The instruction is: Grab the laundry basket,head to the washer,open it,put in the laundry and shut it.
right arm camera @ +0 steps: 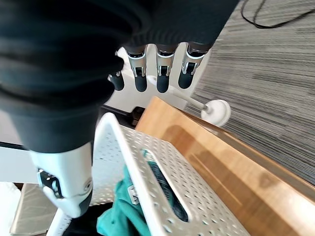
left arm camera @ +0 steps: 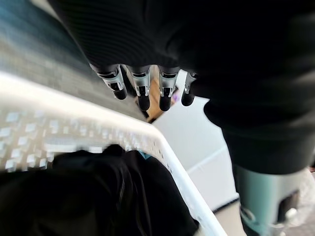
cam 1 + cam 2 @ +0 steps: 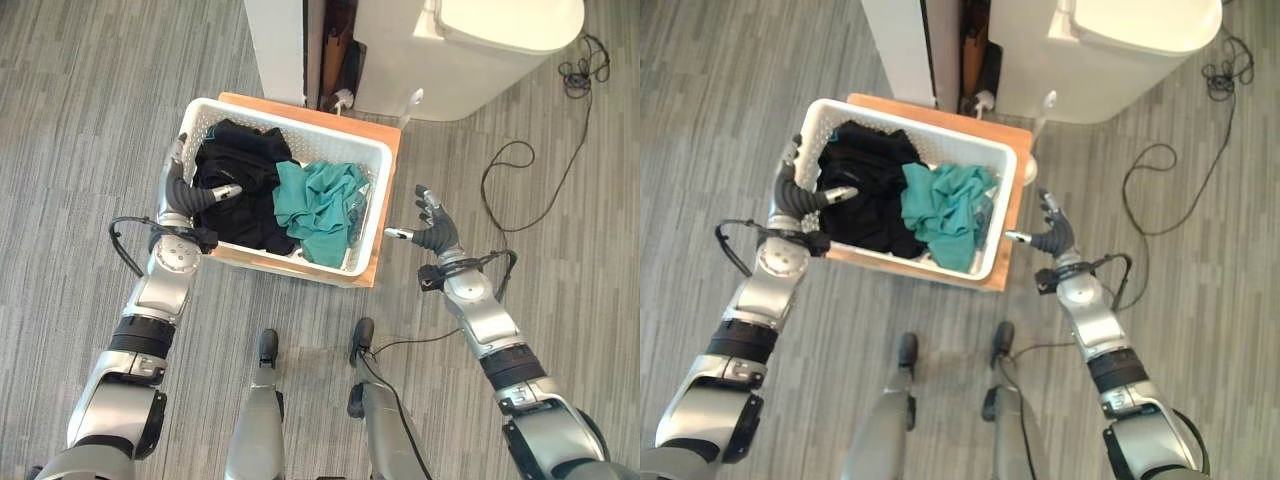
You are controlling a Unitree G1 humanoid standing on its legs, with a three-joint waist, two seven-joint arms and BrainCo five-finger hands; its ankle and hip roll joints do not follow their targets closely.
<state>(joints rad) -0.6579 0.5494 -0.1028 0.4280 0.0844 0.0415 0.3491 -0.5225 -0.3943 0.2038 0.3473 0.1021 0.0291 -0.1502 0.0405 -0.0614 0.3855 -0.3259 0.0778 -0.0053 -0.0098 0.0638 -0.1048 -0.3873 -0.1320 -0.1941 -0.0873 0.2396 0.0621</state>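
Where cord (image 3: pixel 520 190) snakes: washer (image 3: pixel 470 50) (white)

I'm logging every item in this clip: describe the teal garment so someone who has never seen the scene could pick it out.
Start at the white perforated laundry basket sitting on a wooden board on the grey floor, in front of the white washer. Inside, on the side nearer the robot's right hand, lies the crumpled teal garment. It is the only bright teal piece, next to a heap of black clothes.
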